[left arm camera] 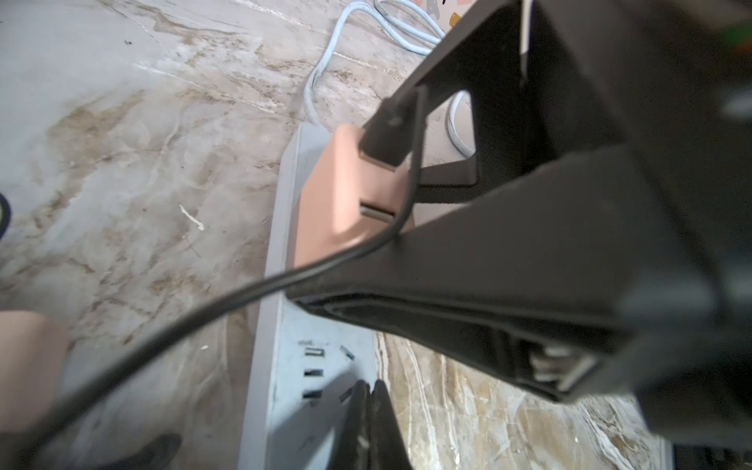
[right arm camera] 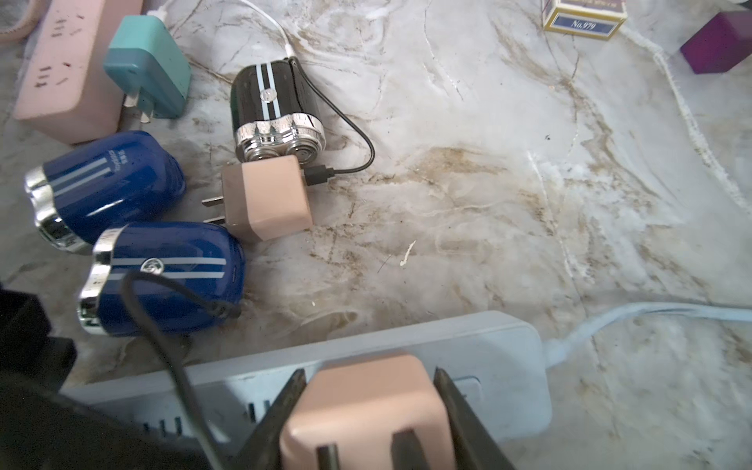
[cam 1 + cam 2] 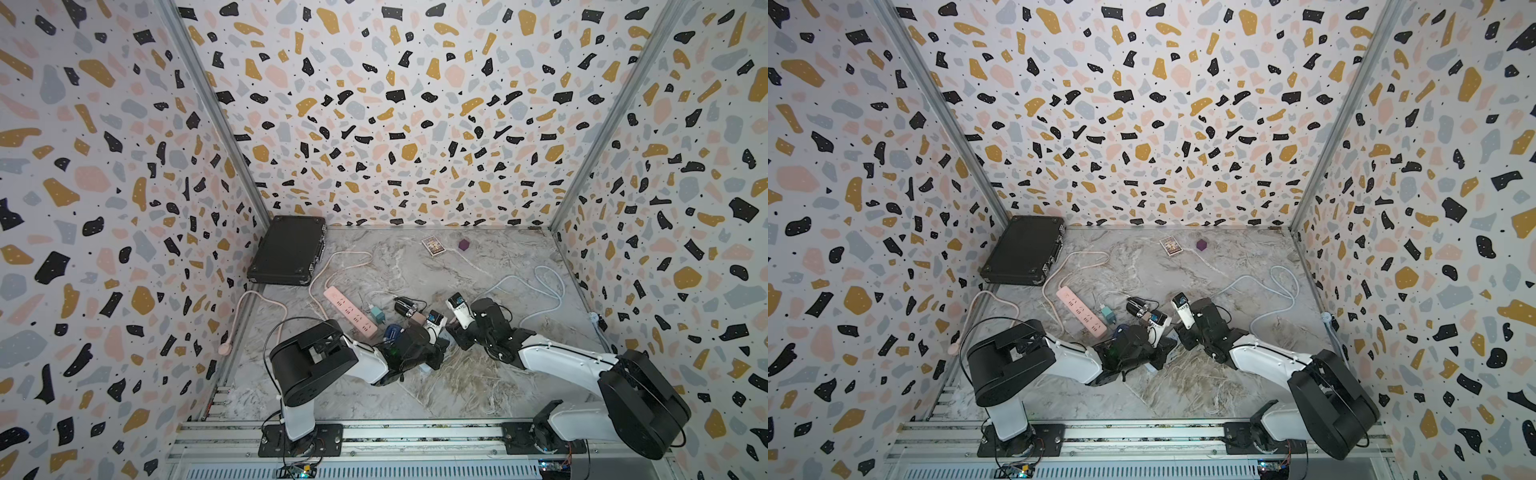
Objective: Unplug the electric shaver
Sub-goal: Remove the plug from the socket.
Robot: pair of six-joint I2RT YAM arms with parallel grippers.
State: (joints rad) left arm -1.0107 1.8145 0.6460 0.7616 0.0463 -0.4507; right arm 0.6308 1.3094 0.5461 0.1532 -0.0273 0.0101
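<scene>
Holding the pink plug block (image 2: 366,411) by its two sides, the right gripper (image 2: 368,374) has its jaws closed snug on it. The block sits on the end of the grey power strip (image 2: 488,350), right under the jaws, and I cannot tell if its pins are all the way in. I think it is held by the sides so it can be pulled straight out. Just beside it, the left gripper (image 1: 368,390) is pinched shut with nothing in it. Its tips are down at the same strip, most likely to stop the strip from lifting. A thin black cable (image 1: 260,285) runs from the block to the blue shaver (image 2: 171,280), which lies on the table (image 2: 488,183) a little way in front of the right jaws. That looks like the shaver to unplug. Farther out from the jaws lie a second blue shaver (image 2: 110,183), a loose pink plug (image 2: 268,199), a black shaver (image 2: 272,101), a teal plug (image 2: 150,65) and a pink power strip (image 2: 65,73). Farthest off are a card box (image 2: 586,16) and a purple block (image 2: 716,44).
</scene>
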